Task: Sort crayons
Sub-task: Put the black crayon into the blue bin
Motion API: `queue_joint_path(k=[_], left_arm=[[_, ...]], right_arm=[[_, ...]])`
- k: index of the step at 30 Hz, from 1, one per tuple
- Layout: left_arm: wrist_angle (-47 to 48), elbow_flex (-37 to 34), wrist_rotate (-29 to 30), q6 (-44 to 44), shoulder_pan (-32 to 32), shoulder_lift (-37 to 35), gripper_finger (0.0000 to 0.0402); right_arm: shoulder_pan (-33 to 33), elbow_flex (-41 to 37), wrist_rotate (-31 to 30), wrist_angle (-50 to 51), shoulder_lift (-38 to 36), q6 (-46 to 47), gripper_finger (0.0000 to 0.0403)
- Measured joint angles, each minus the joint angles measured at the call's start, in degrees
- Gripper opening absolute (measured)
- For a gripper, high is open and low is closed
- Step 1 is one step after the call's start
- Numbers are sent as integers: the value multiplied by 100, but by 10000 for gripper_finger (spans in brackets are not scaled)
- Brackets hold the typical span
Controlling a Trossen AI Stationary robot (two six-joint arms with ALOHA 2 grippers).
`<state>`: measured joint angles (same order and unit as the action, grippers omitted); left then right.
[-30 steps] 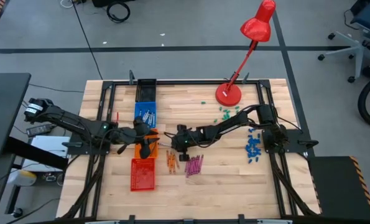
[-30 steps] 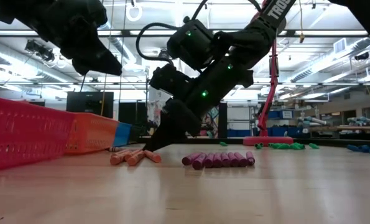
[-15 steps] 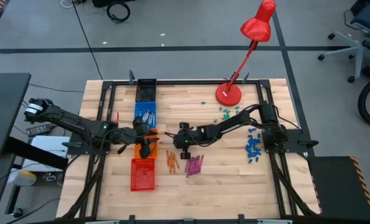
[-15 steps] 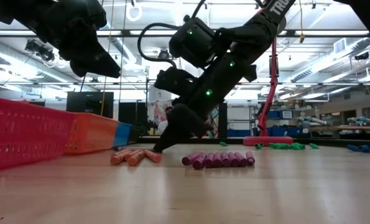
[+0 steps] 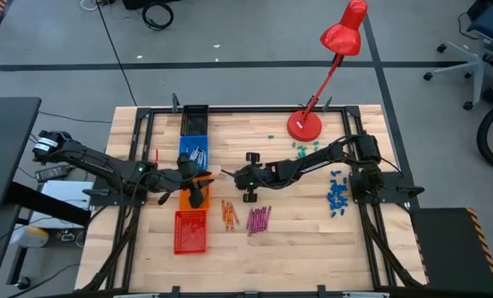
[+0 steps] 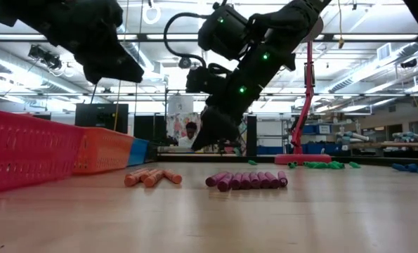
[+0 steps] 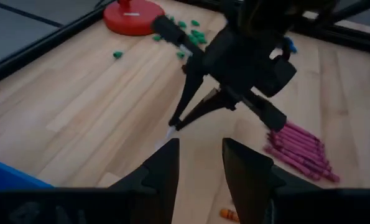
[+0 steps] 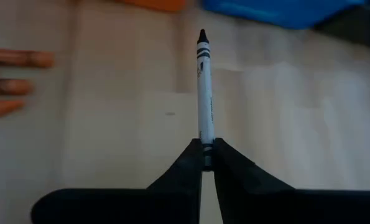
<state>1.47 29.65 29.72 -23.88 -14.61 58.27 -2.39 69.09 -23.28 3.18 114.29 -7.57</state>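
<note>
The right gripper (image 8: 204, 163) has its fingers pinched on a grey crayon (image 8: 203, 87), lifted above the worktop (image 5: 296, 223) near the blue bin (image 5: 195, 149), which already holds grey ones. The orange crayons (image 5: 228, 213) and magenta crayons (image 5: 258, 219) lie unsorted beside the orange bin (image 5: 188, 199) and red bin (image 5: 190, 232). The left gripper (image 7: 200, 168) hovers over the orange bin, fingers parted and empty.

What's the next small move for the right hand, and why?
Probably carry it toward the blue bin. The right hand is shut on a grey crayon and lifted off the table, above the orange crayons. Grey crayons already lie in the blue bin. The left hand hovers open near the bins.
</note>
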Motion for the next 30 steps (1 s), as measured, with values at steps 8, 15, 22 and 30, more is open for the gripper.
queue_joint_path(k=[8,15,22,30], left_arm=[[-811,-2,111,255,69,805,135],[-1256,-4,117,356,254,1449,134],[-1971,-5,113,375,254,1728,134],[-3113,-8,111,975,326,1947,162]], right_arm=[[-67,-179,-1206,-303,-249,95,35],[-208,-794,-1550,-1375,-658,-225,35],[-446,-1687,-1957,-3124,-1144,-991,35],[-775,-2592,-1769,-5653,-1247,-1849,35]])
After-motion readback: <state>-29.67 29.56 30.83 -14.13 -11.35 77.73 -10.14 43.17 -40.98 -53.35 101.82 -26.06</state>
